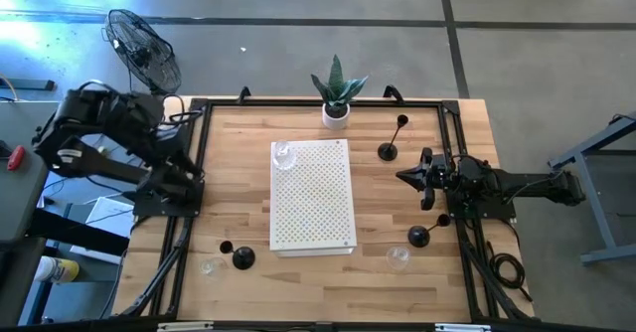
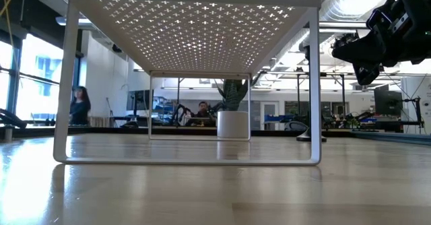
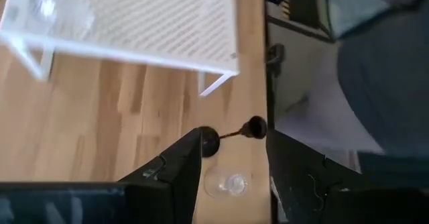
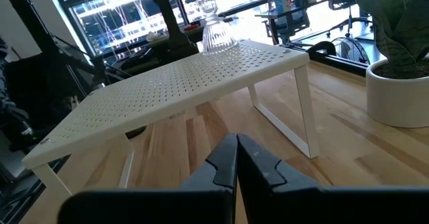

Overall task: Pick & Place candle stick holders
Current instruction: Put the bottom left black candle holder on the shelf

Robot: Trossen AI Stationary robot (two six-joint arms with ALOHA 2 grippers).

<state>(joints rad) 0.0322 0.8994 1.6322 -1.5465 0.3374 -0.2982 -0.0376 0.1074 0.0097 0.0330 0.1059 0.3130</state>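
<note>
One glass holder is sitting on the white shelf; the other glass cups and the black holders are lying on the table, so most remains. Right gripper, fingers pressed together, is hovering beside the shelf; left gripper, spread, is moving at the table's left edge.

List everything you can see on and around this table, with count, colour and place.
shelf rack: 1, white, centre of the table
glass holders: 3, clear; one on the rack, one front left, one front right
black holders: 3 visible; right of rack, front right, front left
plant: 1, green, white pot, far edge
fan: 1, black, on the floor
people: 2, in the room behind
left end effector: open, left edge
right end effector: shut, right of rack
</note>
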